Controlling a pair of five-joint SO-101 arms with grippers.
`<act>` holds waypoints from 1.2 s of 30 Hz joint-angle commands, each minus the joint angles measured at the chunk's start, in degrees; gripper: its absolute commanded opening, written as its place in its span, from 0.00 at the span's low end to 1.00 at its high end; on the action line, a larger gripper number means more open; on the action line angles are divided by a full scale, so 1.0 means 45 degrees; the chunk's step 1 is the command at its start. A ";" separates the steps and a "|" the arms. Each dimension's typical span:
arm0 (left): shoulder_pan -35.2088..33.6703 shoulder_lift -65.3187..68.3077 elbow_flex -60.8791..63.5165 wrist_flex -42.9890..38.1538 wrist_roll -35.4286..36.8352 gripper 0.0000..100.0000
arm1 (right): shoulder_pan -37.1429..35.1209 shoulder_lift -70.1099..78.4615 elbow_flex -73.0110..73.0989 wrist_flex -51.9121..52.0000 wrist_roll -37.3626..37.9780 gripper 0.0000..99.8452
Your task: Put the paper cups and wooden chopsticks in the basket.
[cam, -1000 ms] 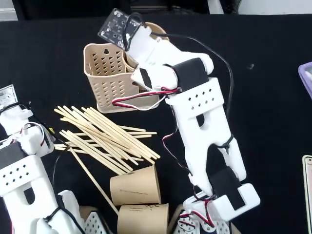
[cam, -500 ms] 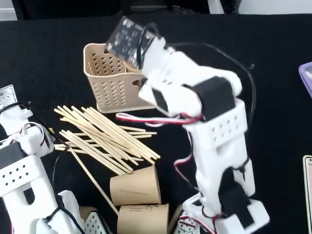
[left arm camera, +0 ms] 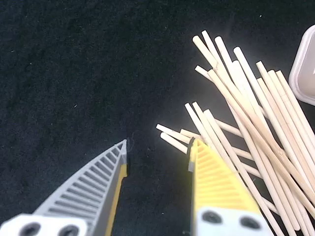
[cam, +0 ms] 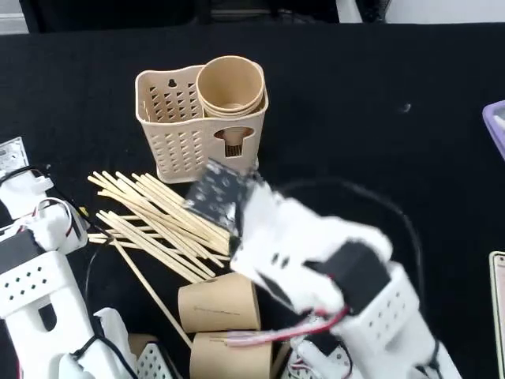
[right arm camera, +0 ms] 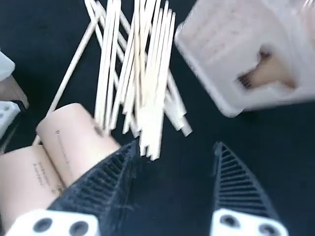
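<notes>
High view: black table top (cam: 410, 71) runs edge to edge, w/ a dark strip of room behind it. A purple tray corner (cam: 495, 126) sits at the table's edge. The beige perforated plastic basket (cam: 185, 138) stands upright and holds a nested stack of tan paper cups (cam: 230, 83) at one end. A loose pile of pale wooden chopsticks (cam: 162, 221) lies flat on the table near the basket. Two more lying cups (cam: 219, 302) rest on their sides, touching each other, just beside the pile's end. The white right arm (cam: 316, 268) hangs over them; the white left arm (cam: 31, 276) is well apart from the basket.

Left wrist view: left gripper (left arm camera: 158, 145) has its grey and yellow fingers spread, w/ bare table between them. The chopsticks (left arm camera: 246, 123) fan out beyond the yellow finger, the nearest ends just beside its tip.

Right wrist view: right gripper (right arm camera: 177, 145) has its black fingers apart, nothing clamped. The chopsticks' (right arm camera: 142, 73) ends lie just beyond one fingertip. The lying cups (right arm camera: 74, 137) are outside that same finger, and the basket (right arm camera: 246, 54) is beyond the other.
</notes>
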 commanded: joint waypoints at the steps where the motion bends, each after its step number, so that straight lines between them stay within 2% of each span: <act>1: -0.0029 -0.0254 -0.0244 -0.0254 0.0117 0.21 | -0.0176 -0.2745 0.4366 -0.2168 -0.1680 0.23; 5: -0.0010 -0.0254 -0.0244 -0.0254 0.0117 0.21 | -0.0801 -0.4190 0.6027 -0.3048 -0.1817 0.24; 10: -0.0010 -0.0254 -0.0225 -0.0274 0.0117 0.21 | -0.1192 -0.4190 0.6496 -0.3380 -0.1641 0.24; 14: -0.0068 -0.0254 -0.0147 -0.0488 0.0117 0.21 | 0.1621 -0.4112 0.6281 -0.3731 0.0742 0.24; 16: -0.0088 -0.0254 -0.0147 -0.0567 0.0117 0.21 | 0.2774 -0.4015 0.6164 -0.3009 0.1993 0.24; 19: -0.0088 -0.0254 -0.0147 -0.0606 0.0117 0.21 | 0.2852 -0.3214 0.6164 -0.1407 0.3712 0.24; 21: -0.0088 -0.0254 -0.0147 -0.0606 0.0117 0.21 | 0.2852 -0.2549 0.6164 -0.1426 0.4083 0.24; 24: -0.0088 -0.0254 -0.0147 -0.0606 0.0117 0.21 | 0.2442 -0.1670 0.6085 -0.1602 0.4317 0.24; 31: -0.0088 -0.0254 -0.0147 -0.0586 0.0117 0.21 | -0.0527 -0.0342 0.6066 -0.1797 0.4357 0.24; 36: -0.0107 -0.0254 -0.0147 -0.0567 0.0117 0.21 | -0.1074 -0.0127 0.6144 -0.2852 0.3595 0.24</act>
